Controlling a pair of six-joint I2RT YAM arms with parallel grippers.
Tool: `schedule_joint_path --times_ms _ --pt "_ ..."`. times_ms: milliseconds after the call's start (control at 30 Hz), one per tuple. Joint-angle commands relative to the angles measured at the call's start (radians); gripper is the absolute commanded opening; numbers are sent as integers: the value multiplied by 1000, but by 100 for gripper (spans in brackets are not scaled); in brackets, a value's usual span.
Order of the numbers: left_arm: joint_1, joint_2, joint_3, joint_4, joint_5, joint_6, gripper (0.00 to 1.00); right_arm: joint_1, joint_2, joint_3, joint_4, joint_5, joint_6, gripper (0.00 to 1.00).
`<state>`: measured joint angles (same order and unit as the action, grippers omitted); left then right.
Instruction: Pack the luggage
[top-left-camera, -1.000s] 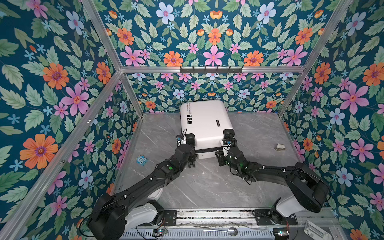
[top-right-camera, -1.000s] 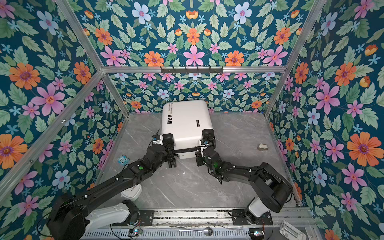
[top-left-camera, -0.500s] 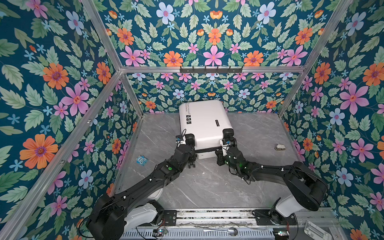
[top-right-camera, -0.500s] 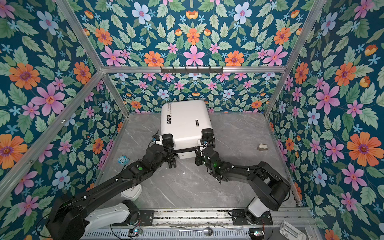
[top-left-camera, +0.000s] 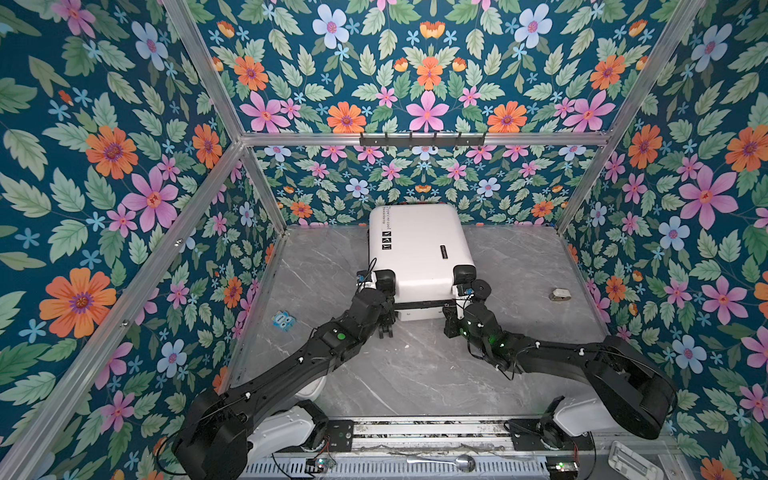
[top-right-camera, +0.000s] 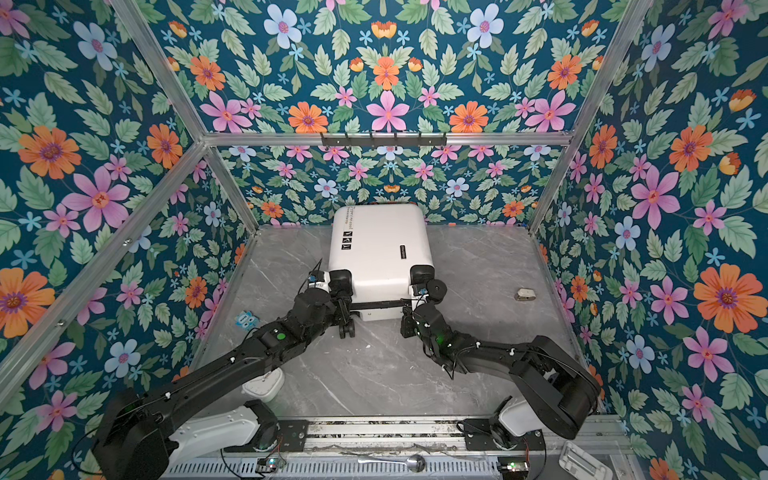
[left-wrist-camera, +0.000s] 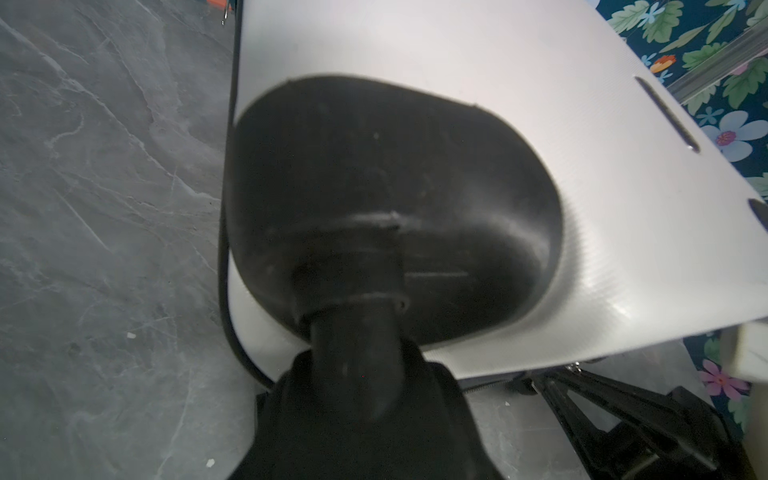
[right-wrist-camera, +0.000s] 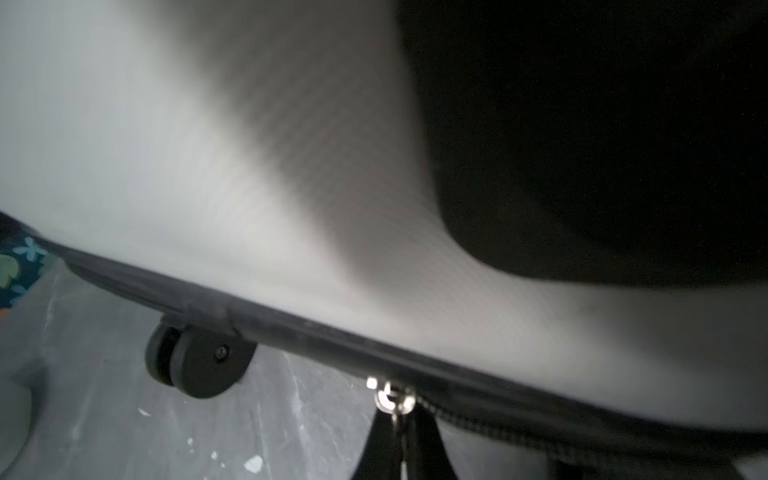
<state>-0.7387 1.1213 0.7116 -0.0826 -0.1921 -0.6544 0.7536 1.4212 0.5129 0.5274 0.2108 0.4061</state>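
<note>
The luggage (top-left-camera: 419, 249) (top-right-camera: 380, 245) is a closed white hard-shell suitcase, lying flat against the back wall with its wheels toward me. My left gripper (top-left-camera: 384, 309) (top-right-camera: 343, 309) is at its near-left corner. In the left wrist view it is shut on a black wheel (left-wrist-camera: 357, 374) below the black wheel housing (left-wrist-camera: 374, 187). My right gripper (top-left-camera: 449, 316) (top-right-camera: 406, 318) is at the near-right corner. In the right wrist view it (right-wrist-camera: 399, 436) pinches the metal zipper pull (right-wrist-camera: 390, 397) on the black zipper band (right-wrist-camera: 291, 328). Another wheel (right-wrist-camera: 195, 365) hangs free.
A small blue packet (top-left-camera: 283, 321) lies on the grey marble floor at the left wall. A small whitish object (top-left-camera: 560, 295) lies at the right. A black hook rail (top-left-camera: 422, 139) runs along the back wall. A spoon (top-left-camera: 453, 460) rests on the front rail.
My right gripper's jaws have closed on the zipper pull. The luggage has shifted very slightly to the right. The left gripper keeps the same hold.
</note>
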Motion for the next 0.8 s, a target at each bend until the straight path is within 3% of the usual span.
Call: schedule_joint_path --times_ms 0,233,567,767 --pt "0 5 14 -9 31 13 0 -28 -30 -36 16 137 67 0" --pt "1 8 17 -26 16 13 0 -91 -142 -111 2 140 58 0" --pt "3 27 28 -19 47 15 0 -209 -305 -169 -16 -15 -28 0" --pt "2 39 42 -2 74 17 0 -217 -305 -120 -50 -57 -100 0"
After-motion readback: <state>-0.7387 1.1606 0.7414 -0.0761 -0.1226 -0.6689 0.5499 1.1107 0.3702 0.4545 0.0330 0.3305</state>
